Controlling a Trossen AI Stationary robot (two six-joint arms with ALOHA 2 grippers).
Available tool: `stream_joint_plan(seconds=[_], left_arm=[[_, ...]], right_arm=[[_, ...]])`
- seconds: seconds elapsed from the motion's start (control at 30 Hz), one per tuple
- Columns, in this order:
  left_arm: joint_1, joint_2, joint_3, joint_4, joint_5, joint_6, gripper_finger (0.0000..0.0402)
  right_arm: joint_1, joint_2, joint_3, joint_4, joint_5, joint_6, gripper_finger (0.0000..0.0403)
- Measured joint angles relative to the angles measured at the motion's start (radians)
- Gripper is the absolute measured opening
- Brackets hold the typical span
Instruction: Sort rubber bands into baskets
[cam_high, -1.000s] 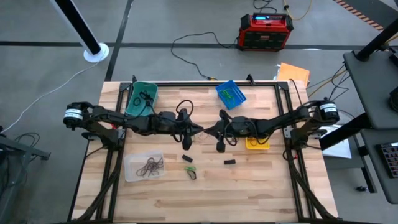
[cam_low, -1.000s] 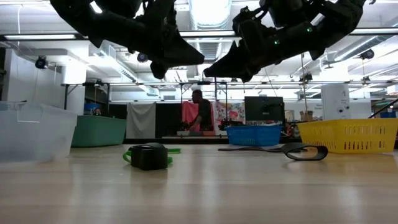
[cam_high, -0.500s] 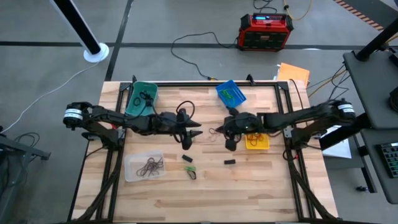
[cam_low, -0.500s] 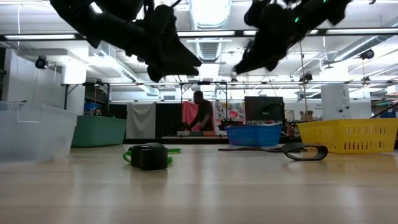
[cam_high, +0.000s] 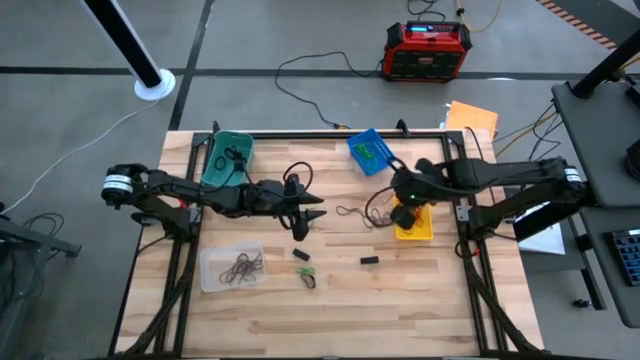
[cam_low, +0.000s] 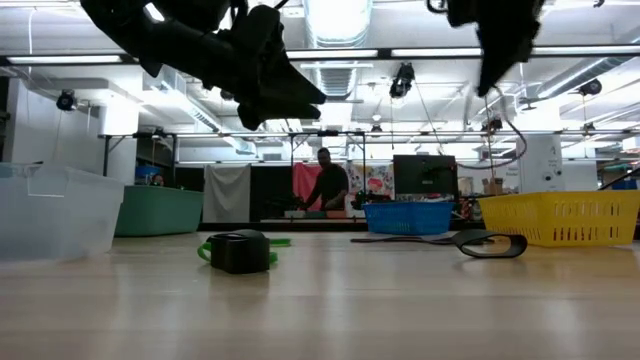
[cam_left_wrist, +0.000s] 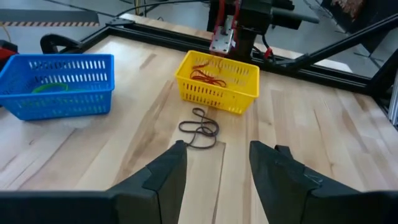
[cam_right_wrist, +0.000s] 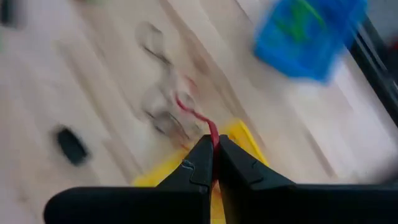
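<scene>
Right wrist view: right gripper (cam_right_wrist: 211, 163) pinched on a red band (cam_right_wrist: 198, 118), probably over the yellow basket (cam_high: 415, 228) to drop it; left gripper (cam_left_wrist: 214, 174) waits mid-table, jaws apart.

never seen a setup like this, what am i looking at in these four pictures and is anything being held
This is a robot with two dark arms at a wooden table, sorting rubber bands into small baskets. One picture looks straight down on the table, one looks level across it from table-top height, and each arm's wrist carries a camera that looks past its own fingers.

On the table stand a teal basket, a blue basket, a yellow basket and a clear basket with dark bands in it. Loose on the wood lie a dark band, a green band and two small black blocks.

The left end effector is open and empty, above the middle of the table. The right end effector is shut on a red band above the yellow basket.
</scene>
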Motion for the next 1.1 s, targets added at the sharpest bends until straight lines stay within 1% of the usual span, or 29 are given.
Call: stream_joint_plan(seconds=[0.07,0.2,0.47,0.6,0.73,0.9,1.1], left_arm=[[0.0,0.0,0.0,0.0,0.0,0.007,0.016],[0.0,0.0,0.0,0.0,0.0,0.012,0.016],[0.0,0.0,0.0,-0.001,0.0,0.014,0.016],[0.0,0.002,0.0,-0.001,0.0,0.014,0.016],[0.0,0.002,0.0,-0.001,0.0,0.013,0.016],[0.0,0.002,0.0,-0.001,0.0,0.013,0.016],[0.0,0.002,0.0,-0.002,0.001,0.013,0.016]], right_arm=[[-0.001,0.009,0.002,-0.088,0.02,0.063,0.0009],[0.0,0.018,-0.045,-0.13,0.021,0.154,0.0009],[0.0,0.018,-0.197,-0.112,0.02,0.24,0.0009],[0.0,0.018,-0.238,-0.045,0.02,0.242,0.0014],[0.0,0.018,-0.247,-0.018,0.027,0.243,0.004],[0.0,0.017,-0.247,-0.02,0.064,0.253,0.0088],[0.0,0.016,-0.241,-0.018,0.066,0.241,0.0135]])
